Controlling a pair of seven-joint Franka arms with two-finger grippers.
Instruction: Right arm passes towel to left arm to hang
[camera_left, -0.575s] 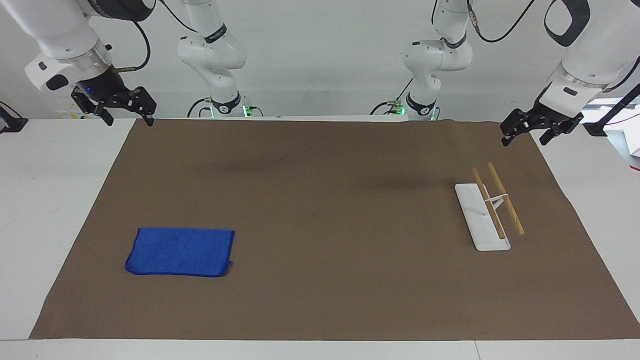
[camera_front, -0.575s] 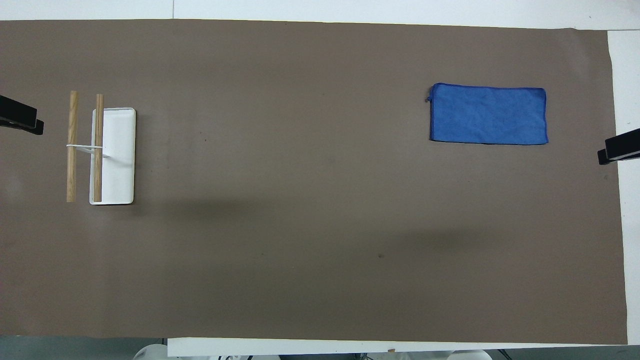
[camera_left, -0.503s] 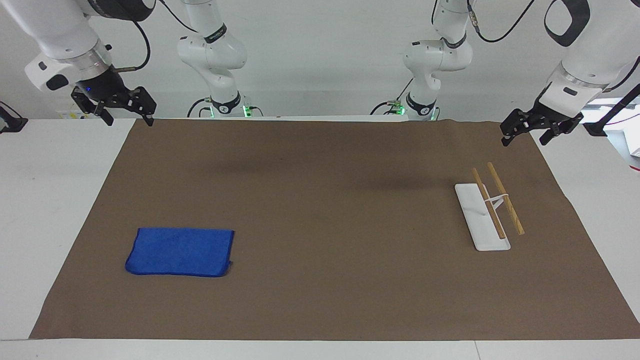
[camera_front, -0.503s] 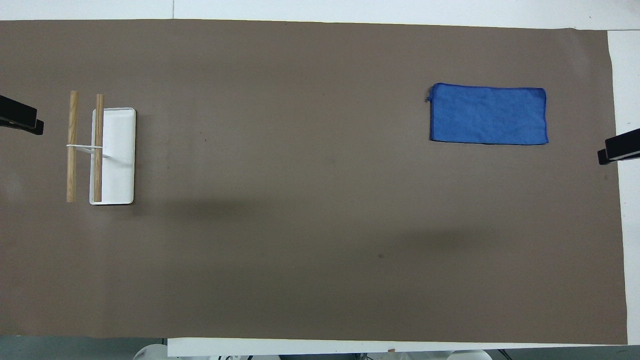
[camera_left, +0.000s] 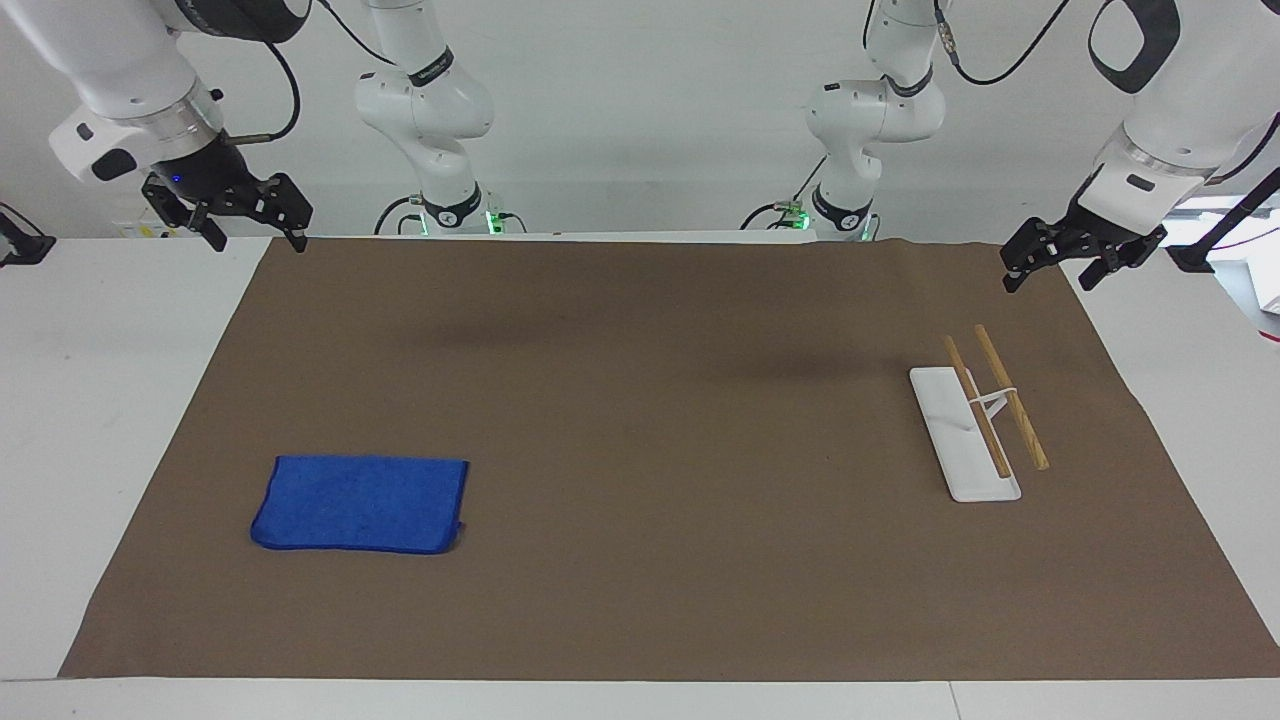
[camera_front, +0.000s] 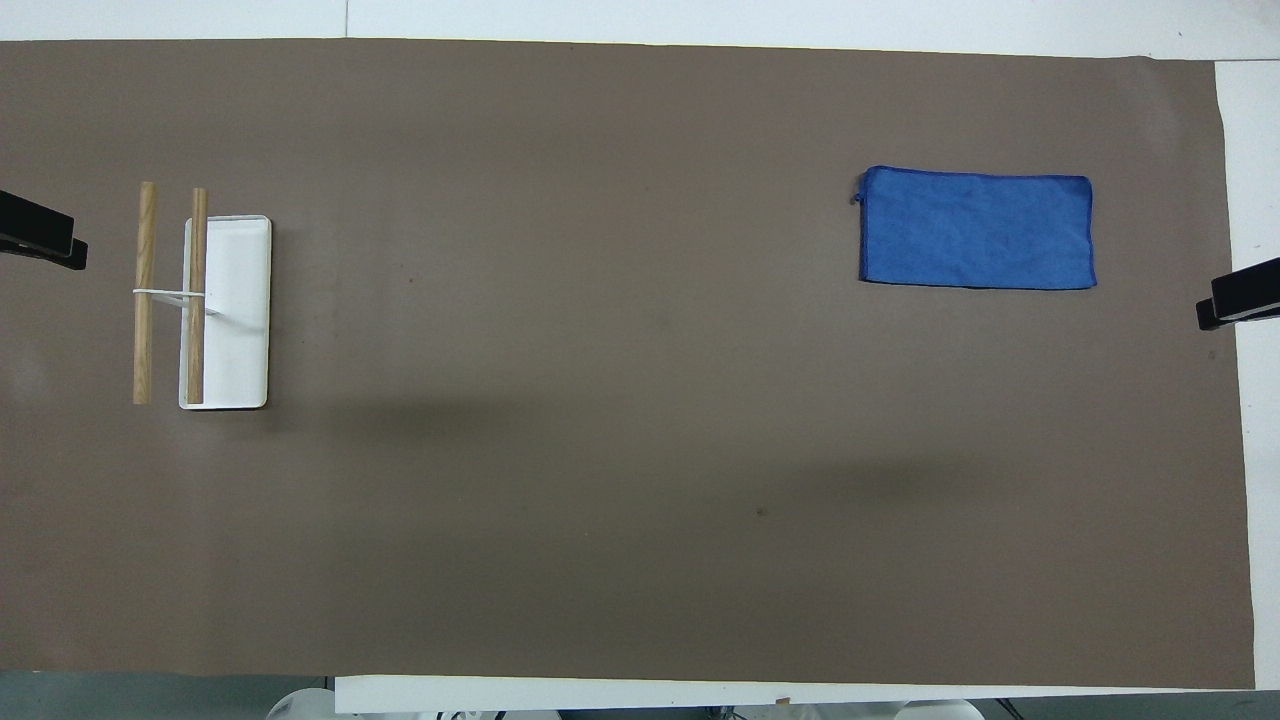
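Observation:
The blue towel (camera_left: 360, 503) lies flat and folded on the brown mat, toward the right arm's end of the table; it also shows in the overhead view (camera_front: 977, 228). My right gripper (camera_left: 256, 232), with its blue light, hangs open and empty over the mat's right side, well apart from the towel. My left gripper (camera_left: 1050, 272) hangs open and empty over the mat's left side, above the towel rack (camera_left: 975, 430). The rack is a white base with two raised wooden bars (camera_front: 170, 293). Both arms wait.
The brown mat (camera_left: 640, 400) covers most of the white table (camera_left: 110, 400). In the overhead view only the black edge of each gripper shows at the picture's sides. The white bases of my two arms stand at the robots' edge of the table.

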